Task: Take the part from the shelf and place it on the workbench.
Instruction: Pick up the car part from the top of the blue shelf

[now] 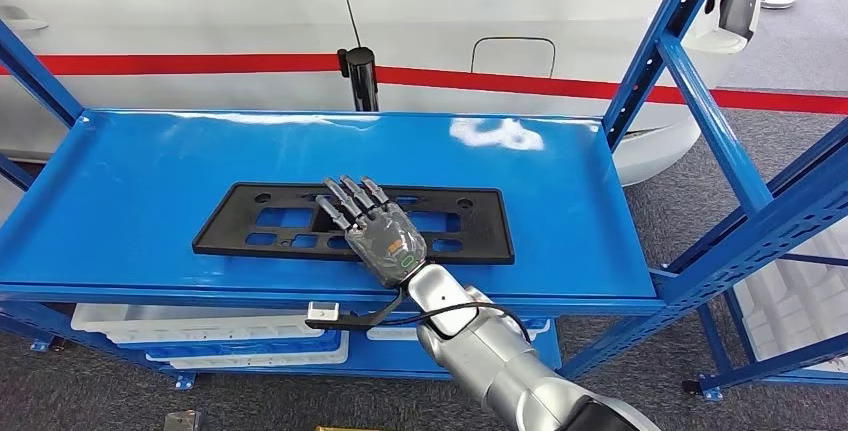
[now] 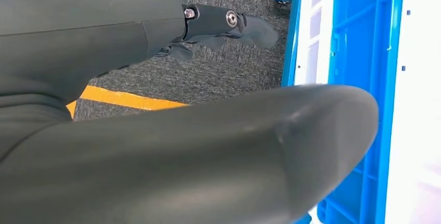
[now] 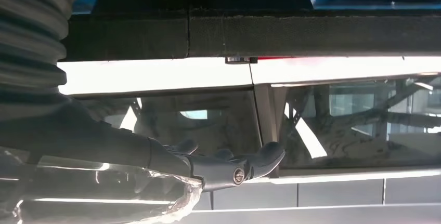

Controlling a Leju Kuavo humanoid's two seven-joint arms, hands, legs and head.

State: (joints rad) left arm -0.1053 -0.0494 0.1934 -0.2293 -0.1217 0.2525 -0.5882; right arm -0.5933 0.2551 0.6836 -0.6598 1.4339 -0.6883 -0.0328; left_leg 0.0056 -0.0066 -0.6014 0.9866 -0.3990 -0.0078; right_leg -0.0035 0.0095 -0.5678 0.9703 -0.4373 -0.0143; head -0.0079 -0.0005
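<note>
Silver forearm and wrist rise from the bottom of the head view to the right hand (image 1: 383,238), which lies palm down over the near middle of the black plastic licence plate frame (image 1: 240,226); its dark fingers (image 1: 345,198) are spread flat and extended over the part's cut-outs, closed around nothing. Whether the palm actually presses on the frame or hovers just above it I cannot tell. The frame lies flat on the top deck of the blue metal shelf (image 1: 150,166), long side across, near the front edge and roughly centred. It looks light, thin and fairly stiff, though long enough to flex or tip if lifted from one end, and smooth plastic on painted steel will likely slide before it lifts. Best hold, I judge, is around the near long rail close to the middle, thumb under the edge, or fingers hooked through an opening. The left hand (image 2: 229,24) hangs beside the rack over grey carpet, holding nothing; its fingers look loosely extended.
</note>
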